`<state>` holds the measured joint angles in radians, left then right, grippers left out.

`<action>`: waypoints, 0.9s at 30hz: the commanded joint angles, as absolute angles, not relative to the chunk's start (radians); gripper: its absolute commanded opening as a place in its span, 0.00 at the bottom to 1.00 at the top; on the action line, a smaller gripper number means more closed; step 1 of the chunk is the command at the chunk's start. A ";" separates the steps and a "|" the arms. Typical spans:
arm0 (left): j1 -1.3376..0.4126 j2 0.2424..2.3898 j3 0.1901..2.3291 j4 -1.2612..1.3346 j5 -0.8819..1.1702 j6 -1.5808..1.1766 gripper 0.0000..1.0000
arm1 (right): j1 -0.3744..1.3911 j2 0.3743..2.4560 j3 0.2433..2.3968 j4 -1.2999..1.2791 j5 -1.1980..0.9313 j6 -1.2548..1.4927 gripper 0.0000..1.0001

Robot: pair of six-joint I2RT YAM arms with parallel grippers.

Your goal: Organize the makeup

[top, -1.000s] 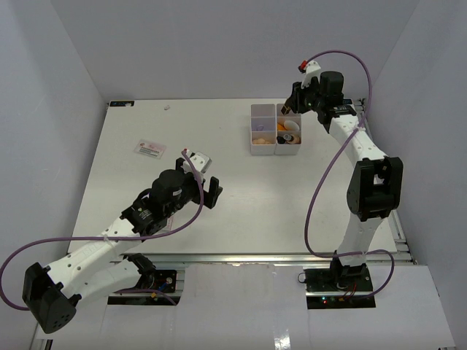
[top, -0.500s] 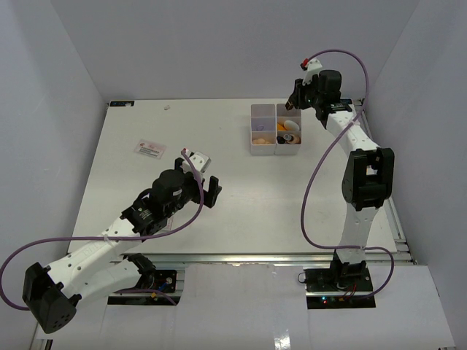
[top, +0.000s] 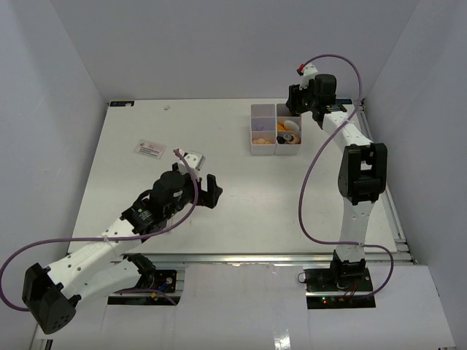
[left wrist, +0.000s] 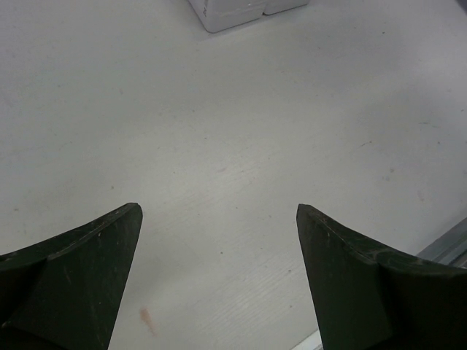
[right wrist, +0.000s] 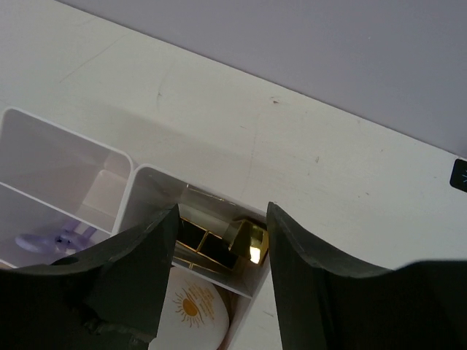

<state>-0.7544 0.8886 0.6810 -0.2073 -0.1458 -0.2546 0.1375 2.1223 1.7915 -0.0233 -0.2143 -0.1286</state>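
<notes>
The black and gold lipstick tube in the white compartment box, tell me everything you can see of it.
The black-and-gold lipstick tube has square edges, a mirror-shiny gold end and black panels with gold trim. It lies tilted in one compartment of the white plastic box, beside a white round piece with an orange sun print. It shows between the fingers of the right gripper; whether they touch it I cannot tell.

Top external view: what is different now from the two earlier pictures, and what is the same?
The right claw opened and let go of the gold lipstick tube, which now lies in the right side of the white box; that arm's elbow swung in toward the box. The left claw stayed open over the table; the box did not move.
</notes>
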 commanded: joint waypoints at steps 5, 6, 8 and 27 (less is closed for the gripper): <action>-0.741 0.781 0.660 -0.363 -0.180 -0.627 0.91 | 0.124 1.954 1.701 0.041 -0.292 -0.163 0.72; -0.736 0.772 0.659 -0.384 -0.185 -0.664 0.89 | 0.120 1.914 1.668 0.038 -0.313 -0.170 0.75; -0.729 0.765 0.658 -0.421 -0.189 -0.727 0.85 | 0.110 1.833 1.631 0.022 -0.371 -0.183 0.78; -0.188 1.036 0.721 -0.989 -0.107 -1.180 0.92 | 0.081 1.316 1.000 -0.369 -1.112 -0.457 0.90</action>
